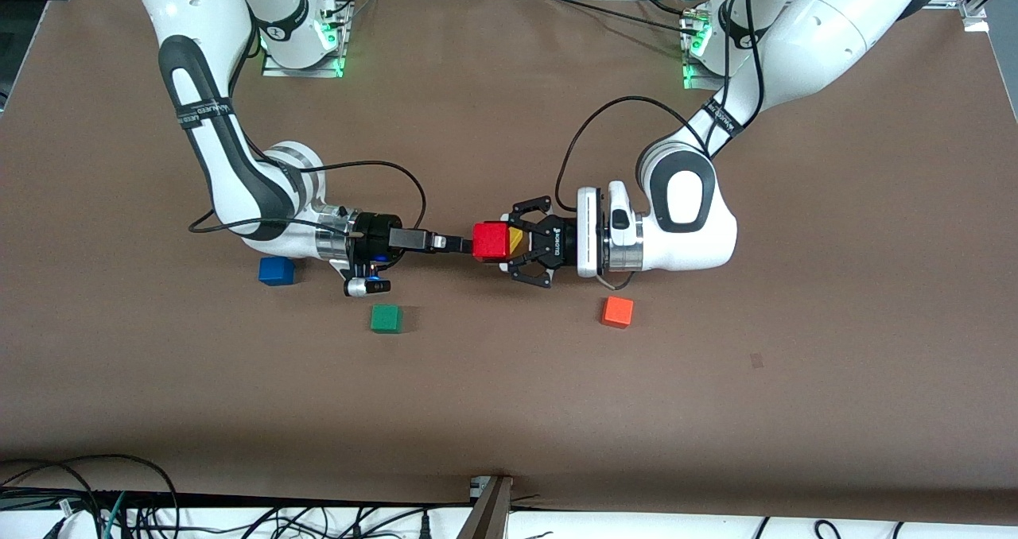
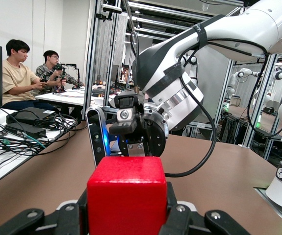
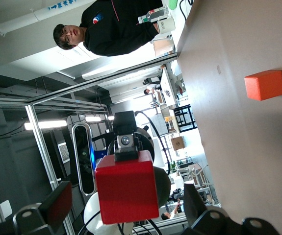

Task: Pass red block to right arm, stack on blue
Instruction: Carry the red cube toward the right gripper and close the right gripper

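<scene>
Gripping the red block, left gripper meets seemingly wide-spread right gripper.

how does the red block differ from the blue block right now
The red block is held up in the air, shut in the left gripper; the blue block rests on the table, touched by nothing. The red block hangs at mid-table between the two grippers, with the open right gripper at its free end; the blue block lies toward the left arm's end of the table. Both look like plain cubes of similar size.

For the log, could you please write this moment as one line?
phase: handover; left tool: shut on red block; right tool: open around it; blue cube: on table
</scene>
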